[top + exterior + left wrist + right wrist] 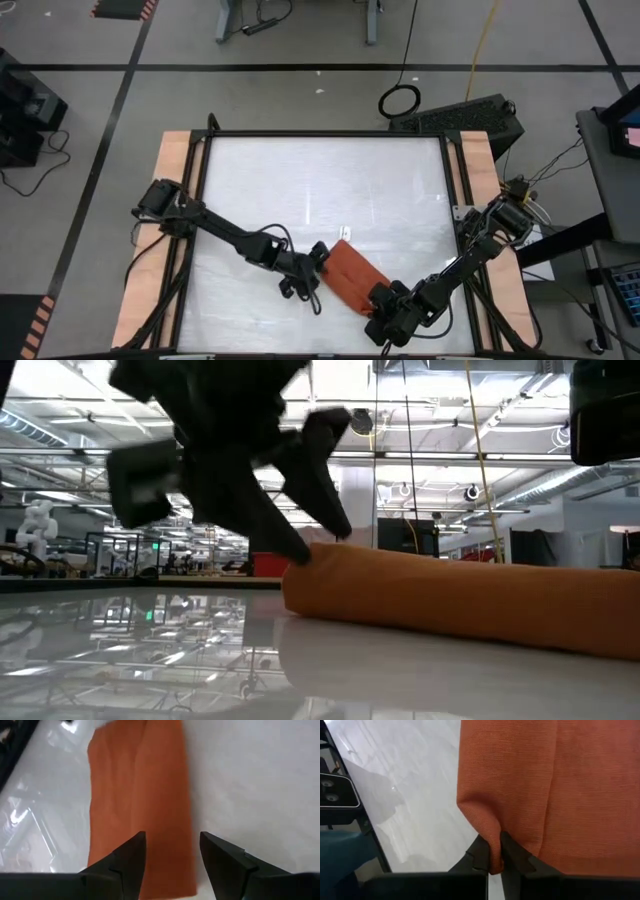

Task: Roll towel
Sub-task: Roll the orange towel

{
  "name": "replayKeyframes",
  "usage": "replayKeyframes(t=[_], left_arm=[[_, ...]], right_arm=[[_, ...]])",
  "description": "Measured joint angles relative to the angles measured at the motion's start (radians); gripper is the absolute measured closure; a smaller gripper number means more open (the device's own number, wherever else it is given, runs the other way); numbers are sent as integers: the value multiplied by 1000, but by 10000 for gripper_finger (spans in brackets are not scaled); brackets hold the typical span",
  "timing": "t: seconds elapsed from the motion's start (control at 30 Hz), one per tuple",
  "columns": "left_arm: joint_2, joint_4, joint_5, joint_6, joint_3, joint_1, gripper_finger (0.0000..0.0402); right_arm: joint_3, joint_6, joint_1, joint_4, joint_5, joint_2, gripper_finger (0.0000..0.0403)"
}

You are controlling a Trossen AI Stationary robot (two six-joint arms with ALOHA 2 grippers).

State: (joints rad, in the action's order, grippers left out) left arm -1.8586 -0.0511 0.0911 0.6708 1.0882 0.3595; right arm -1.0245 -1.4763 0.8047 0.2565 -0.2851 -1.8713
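Rust-orange towel (350, 278) lies as a folded strip between both grippers, the right gripper (492, 857) pinching a fold at one end, likely anchoring it, while the left gripper (172, 852) straddles the other end, fingers spread.

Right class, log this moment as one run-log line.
task: roll towel | towel: partly rolled on table | left tool: open, at one end | right tool: shut on towel, other end
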Motion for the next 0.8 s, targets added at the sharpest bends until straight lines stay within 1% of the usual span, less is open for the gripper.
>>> replayKeyframes(t=[0.17, 0.33, 0.47, 0.6, 0.67, 0.73, 0.8], left_arm=[[-23, 4, -3, 0, 0, -36, 210], [-22, 5, -51, 21, 0, -61, 209], [-22, -1, -181, 24, 0, -88, 195], [-44, -12, -191, 23, 0, -99, 171], [-65, -8, -192, 23, 2, -102, 166], [-81, -27, -196, 17, 3, -104, 167], [-93, -29, -197, -5, 5, -104, 178]], right_arm=[[0, -2, 1, -17, 5, -1, 393], [0, -3, 2, -31, 8, -1, 393], [1, 8, 2, -54, 13, -2, 393], [1, 22, 2, -75, 14, -3, 388], [1, 27, 3, -80, 14, -3, 385], [2, 65, 7, -105, 7, -2, 385], [2, 115, 10, -132, 7, 1, 384]])
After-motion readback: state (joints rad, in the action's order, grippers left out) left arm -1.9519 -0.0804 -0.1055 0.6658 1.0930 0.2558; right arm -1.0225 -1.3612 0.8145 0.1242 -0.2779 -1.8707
